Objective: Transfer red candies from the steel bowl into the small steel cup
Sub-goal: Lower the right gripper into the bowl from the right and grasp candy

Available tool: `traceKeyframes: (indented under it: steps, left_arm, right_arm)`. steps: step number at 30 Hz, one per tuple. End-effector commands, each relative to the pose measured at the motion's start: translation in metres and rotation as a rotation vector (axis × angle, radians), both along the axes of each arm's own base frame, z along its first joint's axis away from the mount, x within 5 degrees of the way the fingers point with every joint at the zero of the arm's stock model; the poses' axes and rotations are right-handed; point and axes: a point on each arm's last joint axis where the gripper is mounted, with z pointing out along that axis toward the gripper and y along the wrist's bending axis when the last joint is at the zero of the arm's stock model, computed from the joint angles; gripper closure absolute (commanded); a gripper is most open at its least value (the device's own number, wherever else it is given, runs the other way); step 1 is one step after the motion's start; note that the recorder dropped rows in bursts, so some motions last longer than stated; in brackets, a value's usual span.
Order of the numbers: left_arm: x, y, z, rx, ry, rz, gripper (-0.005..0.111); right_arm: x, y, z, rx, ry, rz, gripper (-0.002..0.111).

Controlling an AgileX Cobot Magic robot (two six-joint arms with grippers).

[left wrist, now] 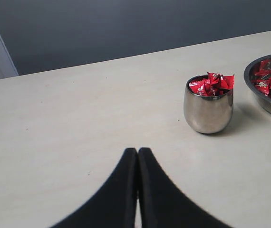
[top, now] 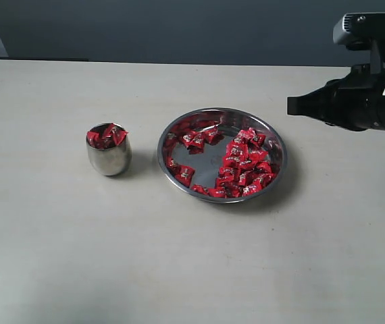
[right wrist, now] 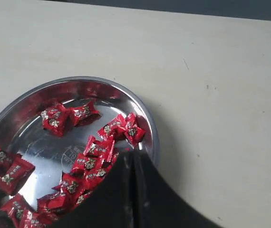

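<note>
Hovering above the table [top: 57, 256], the right arm reaches in level from the right edge. The right gripper [top: 291, 106] points toward the steel bowl [top: 221, 110], jaws pressed together with nothing between them. Red candies [top: 246, 162] lie mostly on the bowl's right side. The small steel cup [top: 109, 160], left of the bowl, is heaped with more. The left gripper [left wrist: 137, 151] is closed too, well above the table.
</note>
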Motion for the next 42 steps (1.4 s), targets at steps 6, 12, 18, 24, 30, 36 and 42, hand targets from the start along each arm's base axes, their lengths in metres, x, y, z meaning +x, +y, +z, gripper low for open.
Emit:
traceKeyframes:
  steps: [6, 12, 18, 24, 30, 36, 42]
  left_arm:
    - [0.000, -0.001, 0.001, -0.007, -0.012, -0.010, 0.106]
    - [0.000, -0.001, 0.001, -0.007, -0.012, -0.010, 0.106]
    - [0.000, -0.001, 0.001, -0.007, -0.012, -0.010, 0.106]
    - [0.000, -0.001, 0.001, -0.007, -0.012, -0.010, 0.106]
    - [0.000, -0.001, 0.001, -0.007, -0.012, -0.010, 0.106]
    - [0.000, -0.001, 0.001, -0.007, -0.012, -0.010, 0.106]
    - [0.000, -0.001, 0.001, -0.007, -0.012, -0.010, 0.106]
  right_arm:
    - [0.003, -0.002, -0.001, 0.025, -0.057, -0.032, 0.109]
    - [0.008, 0.010, -0.032, 0.039, 0.052, -0.039, 0.109]
    - [0.011, 0.047, -0.072, -0.011, 0.096, 0.064, 0.109]
    - [0.017, 0.054, -0.086, -0.067, 0.139, 0.114, 0.082]
    - [0.033, 0.063, -0.086, -0.072, 0.128, 0.127, 0.074]
    - [0.048, 0.073, -0.105, -0.119, 0.247, 0.159, 0.074]
    - [0.058, 0.072, -0.116, -0.134, 0.322, 0.150, 0.074]
